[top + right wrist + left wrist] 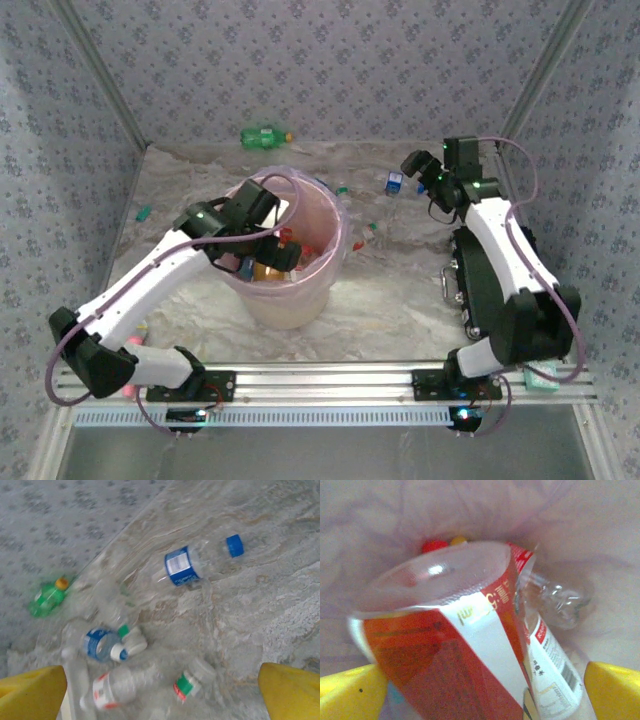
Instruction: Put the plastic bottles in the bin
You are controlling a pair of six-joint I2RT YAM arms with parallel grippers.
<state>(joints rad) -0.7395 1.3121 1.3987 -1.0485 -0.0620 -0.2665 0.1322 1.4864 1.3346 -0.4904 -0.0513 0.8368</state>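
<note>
— Which step is this?
— Drop-off, I'd say: left jaws stand apart, the red-labelled bottle [445,645] between them, inside the one bin [290,300]
— And next?
— Right jaws, apart too, must close on one of several I see below them on the counter [260,595], among them: green bottle [45,597], blue-capped bottle [182,566], white-capped bottle [102,645], red-banded bottle [117,687], green-banded bottle [192,680]

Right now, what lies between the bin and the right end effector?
In the top view, small plastic bottles lie there on the table, including a blue-labelled bottle.
</note>
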